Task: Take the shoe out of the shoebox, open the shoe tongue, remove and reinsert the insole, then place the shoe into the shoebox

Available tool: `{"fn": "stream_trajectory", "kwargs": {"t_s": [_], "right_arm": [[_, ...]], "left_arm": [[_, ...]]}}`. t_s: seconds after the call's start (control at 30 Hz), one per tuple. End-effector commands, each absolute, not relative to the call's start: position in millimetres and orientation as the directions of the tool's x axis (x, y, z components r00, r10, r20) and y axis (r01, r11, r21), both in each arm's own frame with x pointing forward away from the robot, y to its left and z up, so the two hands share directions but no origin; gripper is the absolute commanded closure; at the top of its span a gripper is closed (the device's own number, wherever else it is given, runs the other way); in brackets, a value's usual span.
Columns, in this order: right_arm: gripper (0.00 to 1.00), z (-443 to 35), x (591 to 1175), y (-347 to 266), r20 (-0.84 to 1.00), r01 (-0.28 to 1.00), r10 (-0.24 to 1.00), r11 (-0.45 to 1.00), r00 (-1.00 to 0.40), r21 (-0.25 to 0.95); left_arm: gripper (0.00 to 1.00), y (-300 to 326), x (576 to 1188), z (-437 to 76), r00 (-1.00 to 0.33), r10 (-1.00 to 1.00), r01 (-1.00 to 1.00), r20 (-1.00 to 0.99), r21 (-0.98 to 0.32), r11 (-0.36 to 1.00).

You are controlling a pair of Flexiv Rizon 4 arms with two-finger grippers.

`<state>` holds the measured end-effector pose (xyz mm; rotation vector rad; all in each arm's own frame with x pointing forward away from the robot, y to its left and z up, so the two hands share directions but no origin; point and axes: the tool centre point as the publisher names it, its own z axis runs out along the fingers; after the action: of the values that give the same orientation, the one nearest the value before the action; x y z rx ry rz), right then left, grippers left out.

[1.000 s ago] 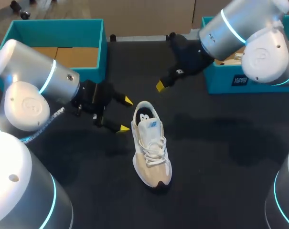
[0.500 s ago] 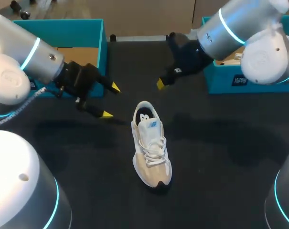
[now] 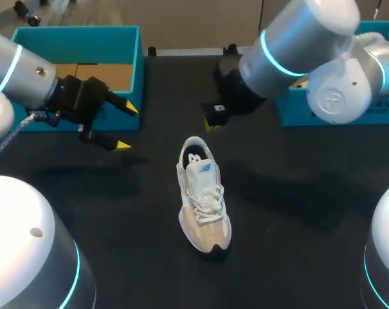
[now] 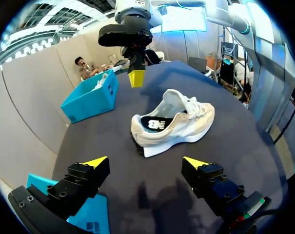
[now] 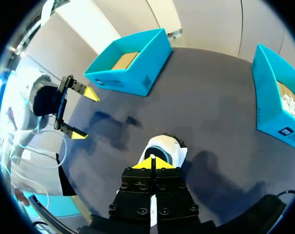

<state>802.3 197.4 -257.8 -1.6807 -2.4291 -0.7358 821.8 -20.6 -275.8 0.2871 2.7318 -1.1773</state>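
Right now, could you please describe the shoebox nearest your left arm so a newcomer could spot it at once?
Start at the dark table and go to its far corner on my left side, just beyond the left gripper: an open teal shoebox stands there. The other teal shoebox, at the far right, holds white material, while this one shows only a bare brown cardboard floor.

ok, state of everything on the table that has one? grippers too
shoe: out of the boxes, upright on its sole on the table, laced.
insole: inside the shoe.
left gripper: open, empty.
right gripper: shut, empty.
left shoebox: open-topped, visible floor bare.
right shoebox: open-topped, something white inside.
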Motion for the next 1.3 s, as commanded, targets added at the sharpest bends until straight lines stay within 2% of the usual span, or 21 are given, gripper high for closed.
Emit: {"fn": "stream_trajectory", "kwargs": {"t_s": [0.03, 0.5, 0.67, 1.2, 1.3], "right_arm": [[1.0, -264, 806, 218, 0.232, 0.916, 0.908, 0.279, -0.35, 0.29], [1.0, -288, 787, 236, 0.105, 0.962, 0.968, 0.21, -0.23, 0.174], [1.0, -296, 784, 236, 0.058, 0.971, 0.981, 0.174, -0.186, 0.165], [1.0, -297, 783, 235, 0.059, 0.972, 0.98, 0.177, -0.188, 0.156], [1.0, -310, 780, 231, 0.069, 0.978, 0.984, 0.153, -0.164, 0.141]], "left_arm": [[0.0, -10, 820, -271, -0.969, 0.094, 0.23, -0.228, -0.694, 0.682], [0.0, -10, 820, -271, -0.969, 0.094, 0.23, -0.228, -0.694, 0.682], [0.0, -10, 820, -271, -0.969, 0.094, 0.23, -0.228, -0.694, 0.682], [0.0, -10, 820, -271, -0.969, 0.094, 0.23, -0.228, -0.694, 0.682], [0.0, -10, 820, -271, -0.969, 0.094, 0.23, -0.228, -0.694, 0.682]]}}
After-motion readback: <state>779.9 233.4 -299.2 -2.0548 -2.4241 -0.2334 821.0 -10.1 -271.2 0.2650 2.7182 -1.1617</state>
